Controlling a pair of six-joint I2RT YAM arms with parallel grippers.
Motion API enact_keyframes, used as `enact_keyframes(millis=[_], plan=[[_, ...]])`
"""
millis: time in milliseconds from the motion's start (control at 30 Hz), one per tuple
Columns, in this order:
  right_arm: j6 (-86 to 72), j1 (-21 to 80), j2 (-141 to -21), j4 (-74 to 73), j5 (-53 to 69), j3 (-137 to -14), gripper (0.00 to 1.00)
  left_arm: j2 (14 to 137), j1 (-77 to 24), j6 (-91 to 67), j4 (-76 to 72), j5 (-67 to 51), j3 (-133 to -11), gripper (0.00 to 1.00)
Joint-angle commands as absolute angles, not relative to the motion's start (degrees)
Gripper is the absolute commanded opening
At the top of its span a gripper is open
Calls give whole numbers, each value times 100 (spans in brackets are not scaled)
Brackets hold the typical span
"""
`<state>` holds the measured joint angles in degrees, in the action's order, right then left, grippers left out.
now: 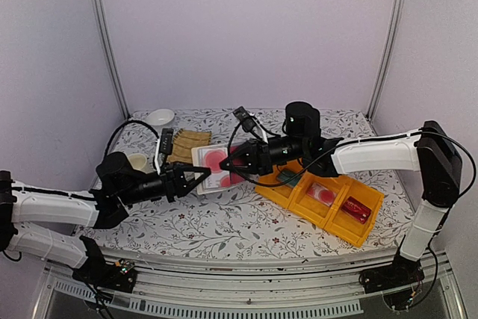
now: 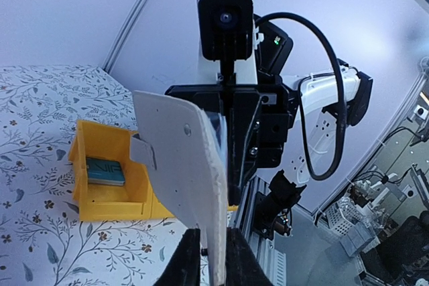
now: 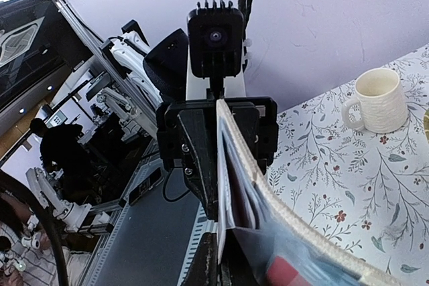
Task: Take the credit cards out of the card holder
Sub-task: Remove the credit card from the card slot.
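Top external view: two robot arms meet over the middle of a table covered in a floral-print cloth. Between them a small beige leather-like bifold card holder is held spread open, its pale inner face with red round shapes turned toward the camera. The left gripper has its jaws slightly open around the holder's left edge, and the right gripper has its jaws closed on the opposite edge. In the left wrist view the card holder stands edge-on, beige outer face and snap tab showing, between two slightly open dark fingers at the bottom of the frame. In the right wrist view it again runs edge-on, with grey-blue lining and a patch of red near the bottom. It does not touch the table. To the right sits a row of yellow plastic trays. A thin teal card lies in the compartment nearest the holder, a whitish-pink card with a red circle lies in the middle one, and a small red item lies in the last. A white mug, a white bowl and a woven bamboo mat sit at the back left.
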<state>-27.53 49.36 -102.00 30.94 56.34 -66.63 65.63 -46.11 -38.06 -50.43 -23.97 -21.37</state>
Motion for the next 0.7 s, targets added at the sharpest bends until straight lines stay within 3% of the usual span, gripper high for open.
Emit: enact_keyframes(millis=[0,467,667], plan=[[-2694,4822,-10209,2752,5541,-6628,2,6804,-4492,-4067,-5225,-2226,-1732,25],[-3089,4799,-11891,2888,5762,-7119,2,7473,-4147,-4066,-5306,-2208,-1184,36],[-3193,4782,-12289,2878,5772,-7269,2,8551,-3691,-4409,-6155,-2888,-1121,7]])
